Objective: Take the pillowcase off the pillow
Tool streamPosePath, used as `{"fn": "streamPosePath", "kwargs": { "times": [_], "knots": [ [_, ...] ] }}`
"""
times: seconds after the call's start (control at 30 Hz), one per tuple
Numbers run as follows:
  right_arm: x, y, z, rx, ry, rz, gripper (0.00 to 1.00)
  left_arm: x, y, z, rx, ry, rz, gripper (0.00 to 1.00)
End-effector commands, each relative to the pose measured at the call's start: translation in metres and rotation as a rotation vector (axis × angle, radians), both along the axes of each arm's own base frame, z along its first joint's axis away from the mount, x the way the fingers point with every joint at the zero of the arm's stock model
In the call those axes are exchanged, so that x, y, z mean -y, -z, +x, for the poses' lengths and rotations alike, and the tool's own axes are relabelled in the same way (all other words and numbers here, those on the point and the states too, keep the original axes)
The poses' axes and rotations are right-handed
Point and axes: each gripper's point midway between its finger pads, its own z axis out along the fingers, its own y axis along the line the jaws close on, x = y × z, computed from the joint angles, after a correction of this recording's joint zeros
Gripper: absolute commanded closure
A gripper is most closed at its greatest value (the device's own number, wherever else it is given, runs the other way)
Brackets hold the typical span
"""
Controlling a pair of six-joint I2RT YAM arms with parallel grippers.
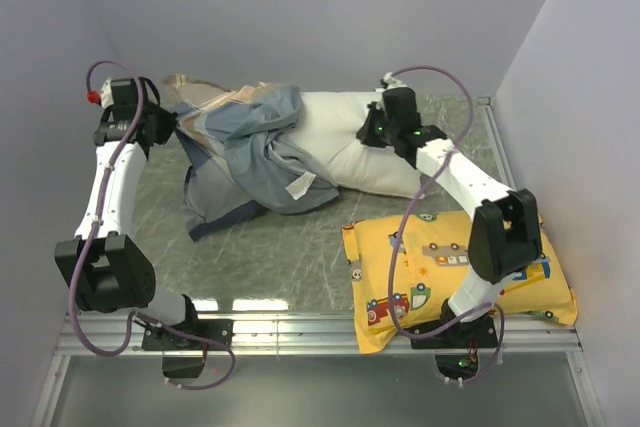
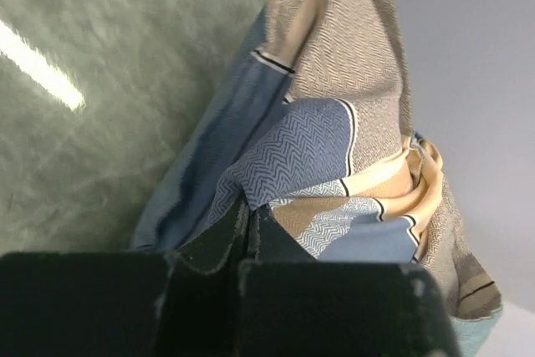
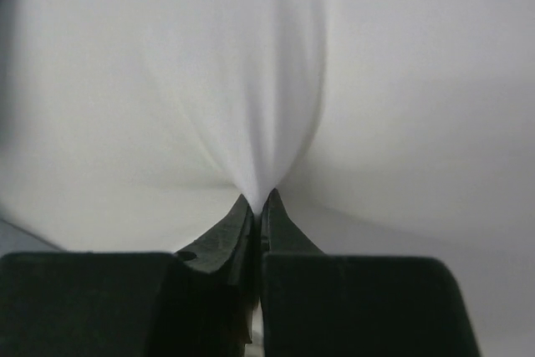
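Observation:
The striped blue, grey and beige pillowcase (image 1: 250,152) lies bunched at the back left, still over the left end of the white pillow (image 1: 345,142). My left gripper (image 1: 172,127) is shut on the pillowcase's left edge; in the left wrist view the cloth (image 2: 334,148) is pinched between its fingertips (image 2: 251,206). My right gripper (image 1: 368,134) is shut on the bare pillow near its right end; in the right wrist view white fabric (image 3: 267,81) puckers into the closed tips (image 3: 259,200).
A yellow cartoon-vehicle print pillow (image 1: 440,272) lies at the front right under my right arm. The walls stand close behind and at both sides. The grey marbled table top (image 1: 270,257) shows in front of the pillowcase.

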Motion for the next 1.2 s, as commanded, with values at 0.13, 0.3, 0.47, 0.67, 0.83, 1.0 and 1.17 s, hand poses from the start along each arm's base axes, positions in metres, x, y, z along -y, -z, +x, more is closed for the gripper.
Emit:
{"fn": "streamPosePath", "kwargs": {
  "times": [0.13,0.3,0.47,0.67,0.83,1.0,1.17],
  "knots": [
    [0.128,-0.018,-0.01,0.028,0.361,-0.118,1.0,-0.089,-0.054,0.017,0.117,-0.182,0.056,1.0],
    [0.098,0.001,-0.008,-0.014,0.261,-0.05,1.0,-0.034,-0.055,0.065,0.1,0.056,0.062,1.0],
    [0.05,0.016,-0.01,-0.053,0.135,0.09,1.0,0.041,-0.042,0.084,0.07,0.248,0.13,0.7],
    [0.03,0.04,-0.01,-0.102,0.101,0.184,1.0,0.09,-0.016,0.057,0.045,0.386,0.151,0.26],
    [0.027,0.048,-0.007,-0.118,0.095,0.186,1.0,0.086,-0.007,-0.002,0.073,0.327,0.157,0.19],
    [0.03,0.049,-0.006,-0.118,0.102,0.164,1.0,0.059,0.001,-0.056,0.067,0.178,0.179,0.16],
    [0.032,0.045,-0.004,-0.104,0.104,0.156,1.0,0.07,0.029,-0.095,0.086,0.189,0.09,0.21]
  ]
}}
